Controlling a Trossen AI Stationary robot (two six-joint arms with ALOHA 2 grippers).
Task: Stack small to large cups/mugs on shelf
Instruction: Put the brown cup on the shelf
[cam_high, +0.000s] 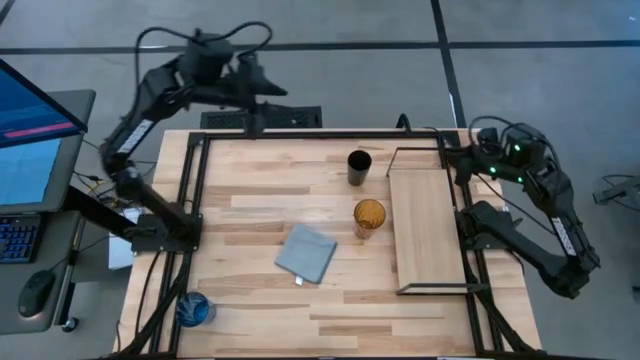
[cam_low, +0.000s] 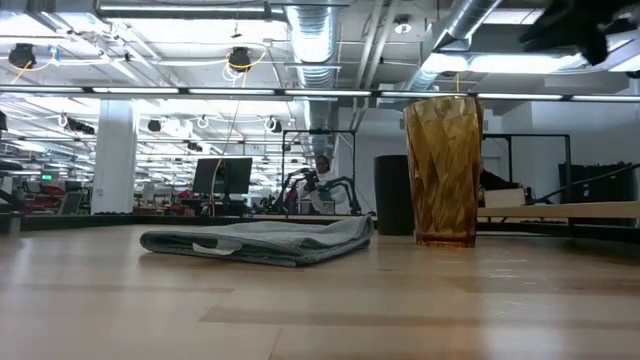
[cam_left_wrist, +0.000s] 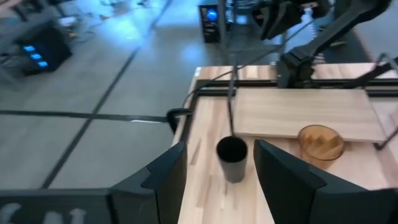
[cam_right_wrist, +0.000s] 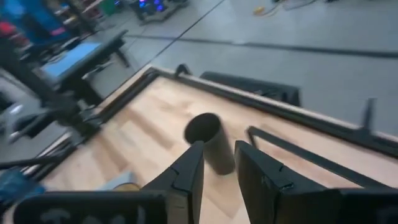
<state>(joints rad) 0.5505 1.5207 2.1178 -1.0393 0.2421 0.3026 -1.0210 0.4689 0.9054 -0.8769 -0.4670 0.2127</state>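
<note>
Shelf (cam_high: 425, 228): on desk (cam_high: 250, 200) right side, long axis front-to-back. Black cup (cam_high: 359, 167), amber tumbler (cam_high: 368, 217): upright, just left of shelf. Blue cup (cam_high: 194, 309): front-left corner. Left gripper (cam_left_wrist: 217, 180), right gripper (cam_right_wrist: 217, 177): fingers spread, empty.

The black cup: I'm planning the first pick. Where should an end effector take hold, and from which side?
Grip the black cup across its upper wall, descending from above. It stands upright, handleless, mouth open, apart from the amber tumbler and beside the shelf, so probably squeeze parallel to the shelf's edge.
</note>
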